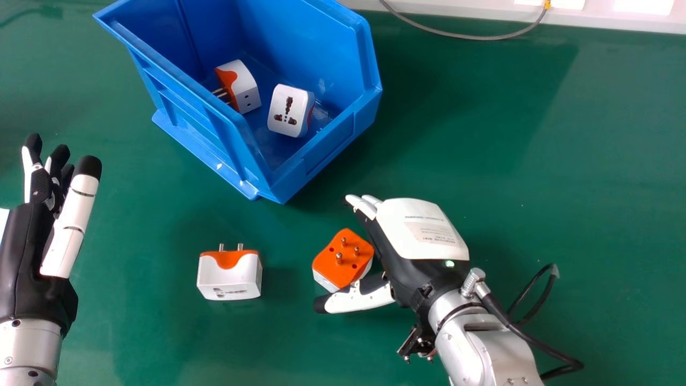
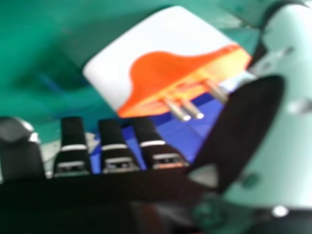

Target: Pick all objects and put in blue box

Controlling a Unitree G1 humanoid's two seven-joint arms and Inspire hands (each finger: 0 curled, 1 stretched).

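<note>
In the head view my right hand (image 1: 423, 233) is open around the near side of an orange and white adapter (image 1: 343, 259), its thumb along the adapter's lower edge and its fingers beyond the upper right. The adapter's pins point up. In the right hand view that adapter (image 2: 161, 58) lies between the thumb and my right hand's fingers (image 2: 114, 146), which are not closed on it. A second adapter (image 1: 229, 276) lies to the left on the green table. The blue box (image 1: 332, 145) holds two adapters, one tilted (image 1: 247, 96) and one socket-side up (image 1: 286, 110). My left hand (image 1: 69, 225) is open at the left edge.
The green table (image 1: 498, 134) extends around the box. A grey cable (image 1: 471, 37) runs along its far edge by a white ledge (image 1: 589, 20). A black cable (image 1: 536, 343) loops beside my right wrist.
</note>
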